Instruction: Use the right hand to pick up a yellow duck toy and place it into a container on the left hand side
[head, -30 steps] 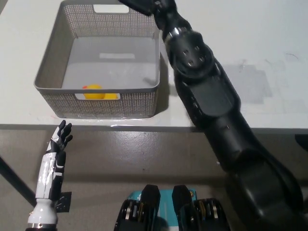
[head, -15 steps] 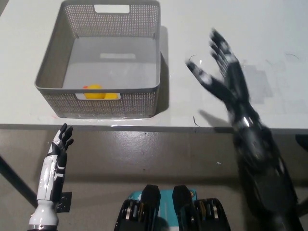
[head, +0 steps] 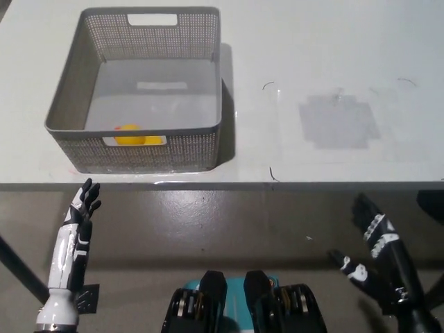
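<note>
Left hand (head: pixel 82 208): we find it white, low at the left below the surface's front edge, fingers loosely spread and pointing up, holding nothing; basket (head: pixel 76 83): grey mesh, rectangular, standing on the white surface (head: pixel 312 62) toward its left, handle cut-outs in the near and far walls; duck (head: pixel 129 134): yellow, we note it inside the basket on the floor against the near wall, partly seen through the handle cut-out; grey patch (head: pixel 338 123): a flat mark on the surface, well right of the basket; right hand (head: pixel 378 250): black, low at the right below the surface, fingers spread apart, empty.
</note>
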Robot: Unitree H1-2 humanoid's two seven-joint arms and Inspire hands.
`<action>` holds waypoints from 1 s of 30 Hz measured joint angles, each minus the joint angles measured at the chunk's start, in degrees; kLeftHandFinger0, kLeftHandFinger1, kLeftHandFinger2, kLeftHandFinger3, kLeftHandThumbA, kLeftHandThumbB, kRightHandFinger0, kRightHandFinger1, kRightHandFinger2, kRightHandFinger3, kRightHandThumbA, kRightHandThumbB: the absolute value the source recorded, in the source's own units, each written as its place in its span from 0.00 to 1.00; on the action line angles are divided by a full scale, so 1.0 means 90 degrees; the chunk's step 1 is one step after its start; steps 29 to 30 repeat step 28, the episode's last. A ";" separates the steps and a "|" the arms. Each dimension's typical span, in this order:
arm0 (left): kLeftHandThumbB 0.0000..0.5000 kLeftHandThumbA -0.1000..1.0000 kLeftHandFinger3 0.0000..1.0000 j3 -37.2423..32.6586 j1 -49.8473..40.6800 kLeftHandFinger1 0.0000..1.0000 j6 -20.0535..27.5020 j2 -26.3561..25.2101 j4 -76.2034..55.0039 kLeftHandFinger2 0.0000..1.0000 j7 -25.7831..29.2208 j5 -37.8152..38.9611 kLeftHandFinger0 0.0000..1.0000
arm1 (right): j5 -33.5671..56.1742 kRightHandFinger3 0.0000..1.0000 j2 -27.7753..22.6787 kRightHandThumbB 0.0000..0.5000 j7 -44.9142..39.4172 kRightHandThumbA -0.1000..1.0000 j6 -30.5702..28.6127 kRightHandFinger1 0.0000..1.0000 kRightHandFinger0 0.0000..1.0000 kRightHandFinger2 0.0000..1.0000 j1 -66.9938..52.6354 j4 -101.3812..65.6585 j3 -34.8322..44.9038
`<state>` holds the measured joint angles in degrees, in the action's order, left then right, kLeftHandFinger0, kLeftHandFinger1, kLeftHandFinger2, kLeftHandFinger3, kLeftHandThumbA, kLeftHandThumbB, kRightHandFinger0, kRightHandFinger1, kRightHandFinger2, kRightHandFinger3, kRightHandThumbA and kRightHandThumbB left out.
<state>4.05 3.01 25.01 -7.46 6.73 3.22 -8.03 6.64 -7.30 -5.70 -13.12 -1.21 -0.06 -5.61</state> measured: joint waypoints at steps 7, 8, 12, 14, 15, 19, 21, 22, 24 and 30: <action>1.00 1.00 1.00 0.0008 -0.0009 1.00 0.0006 -0.0090 0.0147 1.00 0.0004 0.0057 1.00 | 0.0098 1.00 0.0188 0.69 -0.0198 1.00 -0.0533 1.00 1.00 1.00 0.0333 0.1301 0.0013; 1.00 1.00 1.00 0.0007 -0.0006 1.00 0.0007 -0.0115 0.0242 1.00 0.0009 0.0058 1.00 | 0.0130 1.00 0.0238 0.68 -0.0228 1.00 -0.0624 1.00 1.00 1.00 0.0403 0.1524 0.0030; 1.00 1.00 1.00 0.0002 0.0082 1.00 0.0012 -0.0197 0.0795 1.00 0.0043 0.0033 1.00 | 0.0162 1.00 0.0275 0.60 -0.0294 1.00 -0.0834 1.00 1.00 1.00 0.0586 0.2171 0.0080; 1.00 1.00 1.00 -0.0019 0.0126 1.00 0.0013 -0.0245 0.1057 1.00 0.0111 -0.0011 1.00 | 0.0160 1.00 0.0277 0.59 -0.0308 1.00 -0.0936 1.00 1.00 1.00 0.0674 0.2480 0.0100; 1.00 1.00 1.00 -0.0031 0.0138 1.00 0.0013 -0.0262 0.1138 1.00 0.0137 -0.0031 1.00 | 0.0160 1.00 0.0277 0.61 -0.0320 1.00 -0.0976 1.00 1.00 1.00 0.0709 0.2605 0.0108; 1.00 1.00 1.00 -0.0093 0.0221 1.00 0.0013 -0.0305 0.1359 1.00 0.0244 -0.0072 1.00 | 0.0151 1.00 0.0282 0.64 -0.0333 1.00 -0.1029 1.00 1.00 1.00 0.0857 0.2834 0.0134; 1.00 1.00 1.00 -0.0127 0.0292 1.00 0.0013 -0.0330 0.1461 1.00 0.0289 -0.0102 1.00 | 0.0136 1.00 0.0285 0.65 -0.0331 1.00 -0.1034 1.00 1.00 1.00 0.0956 0.2867 0.0159; 1.00 1.00 1.00 -0.0137 0.0318 1.00 0.0013 -0.0341 0.1489 1.00 0.0315 -0.0110 1.00 | 0.0125 1.00 0.0285 0.65 -0.0325 1.00 -0.1038 1.00 1.00 1.00 0.0995 0.2867 0.0167; 1.00 1.00 1.00 -0.0156 0.0345 1.00 0.0013 -0.0359 0.1498 1.00 0.0356 -0.0118 1.00 | 0.0109 1.00 0.0281 0.65 -0.0321 1.00 -0.1052 1.00 1.00 1.00 0.1061 0.2867 0.0181; 1.00 1.00 1.00 -0.0225 0.0385 1.00 0.0013 -0.0427 0.1498 1.00 0.0393 -0.0130 1.00 | 0.0098 1.00 0.0281 0.67 -0.0322 1.00 -0.1067 1.00 1.00 1.00 0.1101 0.2865 0.0190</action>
